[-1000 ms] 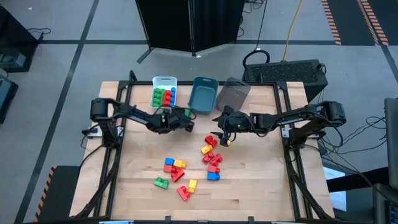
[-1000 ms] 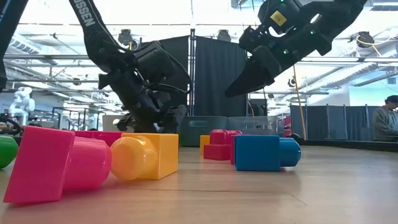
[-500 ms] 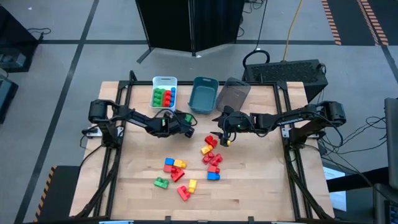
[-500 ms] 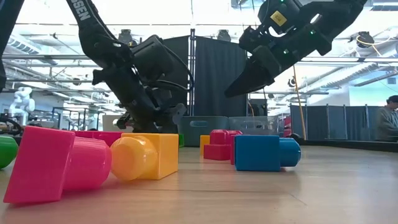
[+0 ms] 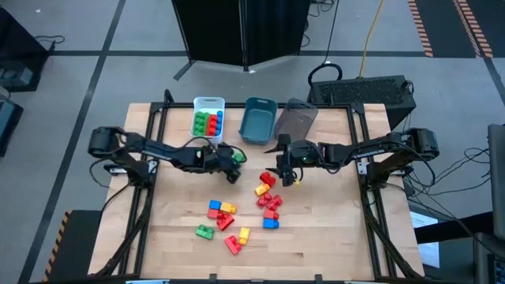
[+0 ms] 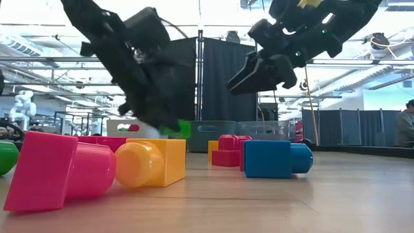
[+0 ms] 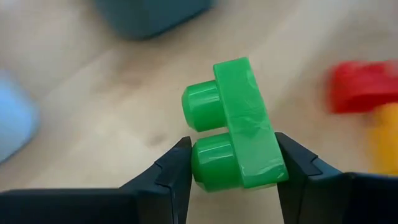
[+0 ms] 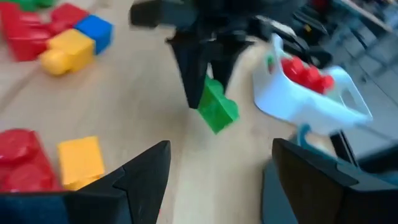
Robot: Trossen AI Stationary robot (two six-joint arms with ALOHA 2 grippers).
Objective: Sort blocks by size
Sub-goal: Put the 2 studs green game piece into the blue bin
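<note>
My left gripper (image 5: 234, 170) is shut on a green two-stud brick (image 7: 239, 134) over the table's middle, in front of the bins. The brick also shows in the right wrist view (image 8: 217, 110) and the low view (image 6: 183, 128). My right gripper (image 5: 282, 173) hangs open and empty to the right of it, above a yellow and a red brick (image 8: 78, 160). Several loose red, yellow, blue and green bricks (image 5: 237, 211) lie on the table nearer the front edge. My left gripper pinches the green brick at one end between its two fingers. One finger is on the top of one stud (image 7: 202, 167), the other on the brick's flat underside (image 7: 273, 158). The fingers point down. The brick's other end sticks out past the fingertips, clear of the table.
Three bins stand in a row at the far edge: a white one (image 5: 197, 105) holding green, red and blue bricks, a teal one (image 5: 258, 122) and a grey one (image 5: 296, 118). Bare wood lies between the bins and the loose bricks.
My left gripper has risen from the table with the green brick, which now hangs clear, and has come a little toward the near edge. Its arm has swung out toward the table's left edge. My right gripper has turned at the wrist.
</note>
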